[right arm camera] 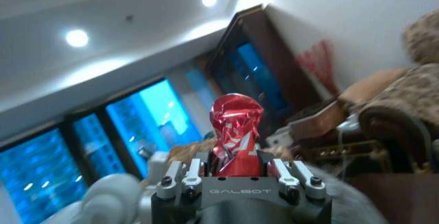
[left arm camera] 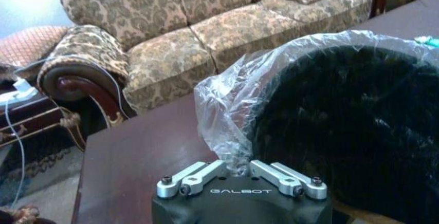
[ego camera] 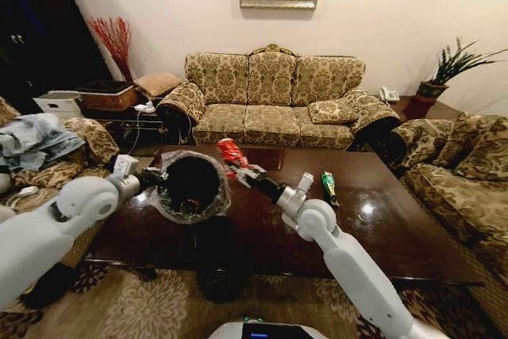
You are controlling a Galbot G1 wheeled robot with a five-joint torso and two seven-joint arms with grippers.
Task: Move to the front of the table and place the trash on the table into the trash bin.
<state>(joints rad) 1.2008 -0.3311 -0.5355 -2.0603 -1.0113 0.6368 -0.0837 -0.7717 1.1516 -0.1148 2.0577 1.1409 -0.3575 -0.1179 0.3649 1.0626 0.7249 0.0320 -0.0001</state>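
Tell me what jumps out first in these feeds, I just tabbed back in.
The left gripper holds the trash bin up over the table by its bag-lined rim, mouth tipped toward the camera. Just beside it, the right gripper is shut on the crumpled red piece. A green bottle lies on the tabletop.

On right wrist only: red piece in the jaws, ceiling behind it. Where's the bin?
Observer: The trash bin is held up over the table, just left of the right gripper.
Operator: Held by what?
Observer: The left gripper, jaws pinched on the bag liner at the rim.
Operator: Red piece over the opening?
Observer: It's near the rim; the red piece sits beside it on the right.
Operator: Anything left on the table?
Observer: A green bottle, right of the right arm.
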